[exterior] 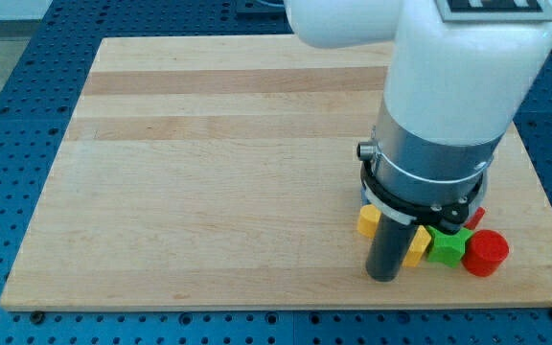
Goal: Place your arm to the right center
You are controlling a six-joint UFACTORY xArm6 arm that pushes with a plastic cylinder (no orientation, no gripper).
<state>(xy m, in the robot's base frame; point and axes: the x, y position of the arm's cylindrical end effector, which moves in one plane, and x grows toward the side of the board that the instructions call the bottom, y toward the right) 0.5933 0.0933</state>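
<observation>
My tip [383, 278] rests on the wooden board [209, 172] near the view's bottom right. It stands in front of a cluster of blocks. A yellow block [368, 220] shows just to the left of the rod, and another yellow block [416, 247] shows just to its right. A green star-shaped block [446, 246] lies right of that. A red cylinder [487, 253] lies at the far right of the cluster. Another red block [476, 217] is mostly hidden behind the arm, above the green one.
The large white and grey arm body [439, 96] covers the board's right centre and hides whatever lies under it. The board's bottom edge runs close below the tip. A blue perforated table [8, 96] surrounds the board.
</observation>
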